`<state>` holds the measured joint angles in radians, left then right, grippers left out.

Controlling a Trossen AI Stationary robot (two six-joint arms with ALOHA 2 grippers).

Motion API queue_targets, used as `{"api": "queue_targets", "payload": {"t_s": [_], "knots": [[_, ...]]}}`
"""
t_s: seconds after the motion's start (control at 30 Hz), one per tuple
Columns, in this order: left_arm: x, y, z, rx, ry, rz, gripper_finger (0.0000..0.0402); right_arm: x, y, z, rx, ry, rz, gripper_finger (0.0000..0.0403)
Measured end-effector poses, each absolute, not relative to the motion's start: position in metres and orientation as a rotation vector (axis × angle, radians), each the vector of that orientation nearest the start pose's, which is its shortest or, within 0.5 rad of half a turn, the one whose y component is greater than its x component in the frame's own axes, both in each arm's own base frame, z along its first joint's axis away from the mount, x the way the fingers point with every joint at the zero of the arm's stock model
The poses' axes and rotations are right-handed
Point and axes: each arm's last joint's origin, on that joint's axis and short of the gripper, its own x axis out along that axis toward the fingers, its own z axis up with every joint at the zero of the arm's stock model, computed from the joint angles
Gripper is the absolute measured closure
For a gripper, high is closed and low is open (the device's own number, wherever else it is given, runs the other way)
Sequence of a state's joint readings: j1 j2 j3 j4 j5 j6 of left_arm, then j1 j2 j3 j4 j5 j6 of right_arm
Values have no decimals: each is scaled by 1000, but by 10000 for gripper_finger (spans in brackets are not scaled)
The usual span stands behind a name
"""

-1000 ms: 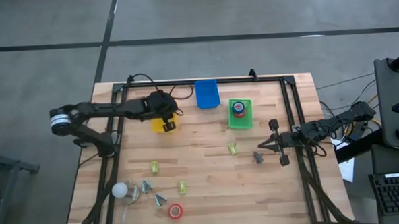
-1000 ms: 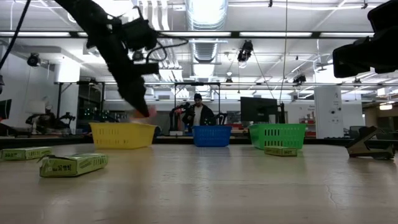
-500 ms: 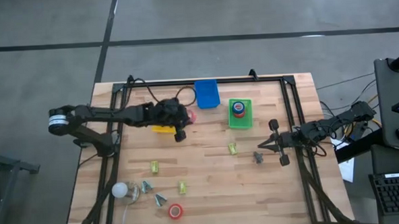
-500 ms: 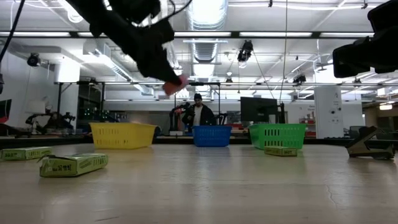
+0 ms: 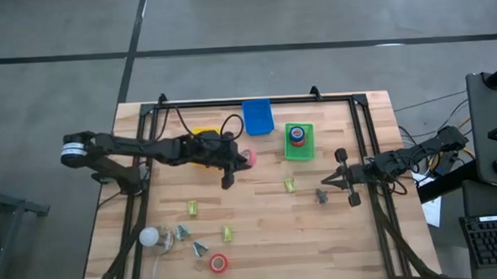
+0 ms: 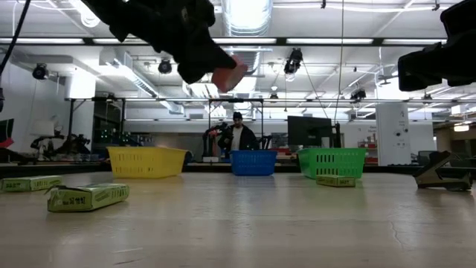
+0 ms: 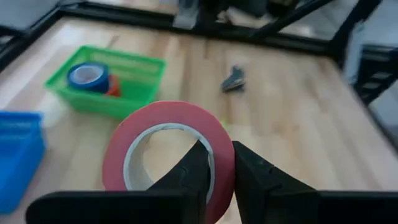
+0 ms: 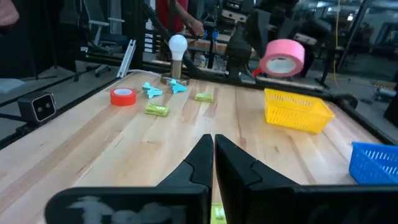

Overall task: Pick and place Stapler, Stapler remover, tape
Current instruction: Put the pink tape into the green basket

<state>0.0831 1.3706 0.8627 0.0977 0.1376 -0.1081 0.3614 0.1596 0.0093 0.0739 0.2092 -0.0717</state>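
My left gripper (image 5: 237, 161) carries a pinkish-red tape roll (image 5: 248, 157) above the table, between the yellow tray (image 5: 199, 135) and the green tray (image 5: 299, 151). The roll also shows high in the low view (image 6: 229, 73). A blue roll (image 7: 87, 74) and a red roll (image 7: 112, 88) lie in the green tray. Another red roll (image 5: 219, 263) lies flat near the table's near edge. My right gripper (image 5: 324, 183) waits shut at the table's right, beside a grey stapler remover (image 5: 322, 196). My left gripper holds the pinkish-red tape roll by its ring wall (image 7: 219, 147). One finger (image 7: 194, 169) is inside the pale core and the other (image 7: 252, 174) is outside. The roll is lifted clear of the table and stands on edge in the hold.
A blue tray (image 5: 258, 116) sits by the far edge. Small yellow-green boxes (image 5: 193, 208) (image 5: 226, 233) (image 5: 290, 185), teal stapler removers (image 5: 181, 232) (image 5: 200, 247) and a white bulb (image 5: 149, 237) lie on the near half. A black frame rail (image 5: 255, 101) lines the far edge.
My left gripper has moved from over the yellow tray toward the table's right, toward the green tray, and has risen. It has carried the pinkish-red tape roll with it, clear of the table. The right arm has kept still.
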Motion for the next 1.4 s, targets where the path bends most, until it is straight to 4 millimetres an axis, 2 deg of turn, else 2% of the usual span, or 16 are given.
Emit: {"api": "queue_targets", "payload": {"t_s": [0.07,0.2,0.27,0.4,0.57,0.73,0.83,0.93,1.0,1.17,1.4], "knots": [[303,15,258,-163,376,-99,349,102,32,165,-56,24,152,390],[310,7,258,-194,321,-213,347,101,31,181,179,-119,142,390],[313,6,256,-241,318,-248,346,101,31,187,243,-175,150,390],[318,6,252,-317,317,-247,346,101,34,193,221,-231,255,390],[324,6,244,-412,326,-239,345,104,34,198,220,-283,201,390],[331,4,236,-497,340,-283,342,114,37,199,257,-232,199,390],[336,2,234,-539,335,-320,344,128,42,203,222,-126,163,387],[342,1,234,-569,344,-325,345,146,49,216,164,-42,152,370],[345,-2,234,-577,350,-350,343,160,54,227,122,16,148,349],[347,-10,232,-583,372,-395,341,197,67,238,-31,247,86,284],[347,-19,231,-578,384,-418,342,246,83,244,-218,345,36,219]]}}
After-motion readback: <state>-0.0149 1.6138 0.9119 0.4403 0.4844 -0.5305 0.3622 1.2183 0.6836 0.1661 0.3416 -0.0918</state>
